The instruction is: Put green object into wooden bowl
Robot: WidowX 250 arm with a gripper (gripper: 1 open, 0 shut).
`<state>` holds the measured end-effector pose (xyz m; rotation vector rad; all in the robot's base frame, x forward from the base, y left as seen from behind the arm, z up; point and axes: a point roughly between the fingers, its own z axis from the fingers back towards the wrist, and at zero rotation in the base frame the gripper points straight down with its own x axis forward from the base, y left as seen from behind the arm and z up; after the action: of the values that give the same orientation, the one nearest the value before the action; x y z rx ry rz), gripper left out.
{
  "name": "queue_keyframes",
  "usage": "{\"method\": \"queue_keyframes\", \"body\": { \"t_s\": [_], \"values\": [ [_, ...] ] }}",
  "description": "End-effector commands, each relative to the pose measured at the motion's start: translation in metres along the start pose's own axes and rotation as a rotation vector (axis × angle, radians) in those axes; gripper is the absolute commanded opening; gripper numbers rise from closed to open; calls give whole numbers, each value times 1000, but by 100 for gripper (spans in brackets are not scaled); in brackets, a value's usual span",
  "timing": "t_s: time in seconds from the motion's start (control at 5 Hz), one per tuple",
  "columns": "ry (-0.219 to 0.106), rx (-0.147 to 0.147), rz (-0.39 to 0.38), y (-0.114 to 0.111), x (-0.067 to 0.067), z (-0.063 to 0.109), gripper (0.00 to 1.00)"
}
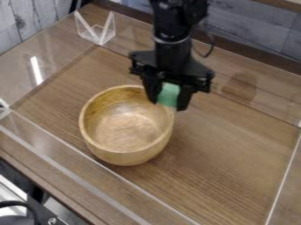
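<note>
So the biggest thing here is the wooden table (235, 167), boxed in by a clear acrylic wall (47, 61) that runs around the work area. Sitting on it, left of middle, is the wooden bowl (126, 126), round, thick-rimmed, light tan, and nothing inside it as far as I can see. Over the bowl's far-right rim hangs the black arm, pointing straight down, and its gripper (172, 93) is clamped on the green object (171, 94), which is up in the air, just above and beside the rim, not touching the bowl. Only a bit of the green shows between the jaws; the rest is hidden by the fingers. My guess on handling: it looks like a stiff little block with a matte finish, so probably light, not slippery and not fragile, and it shouldn't flex or squash under a pinch. Grabbing it across the narrow sides, like it is now, seems the sensible hold. The bowl is way wider than the block, so dropping it in should be forgiving once it's over the hollow.
</note>
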<state>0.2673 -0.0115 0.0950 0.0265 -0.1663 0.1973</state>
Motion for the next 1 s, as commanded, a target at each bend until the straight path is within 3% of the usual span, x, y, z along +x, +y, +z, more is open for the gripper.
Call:
{"method": "queue_keyframes", "body": {
  "t_s": [0.0,0.2,0.4,0.6,0.8],
  "values": [
    [-46,-7,15,-12,18,20,0],
    [-43,-8,21,-35,12,22,0],
    [-40,-14,29,-73,6,18,0],
    [-42,-28,-47,-52,3,20,0],
    [-39,-18,-32,-10,-7,18,0]
  ]
}}
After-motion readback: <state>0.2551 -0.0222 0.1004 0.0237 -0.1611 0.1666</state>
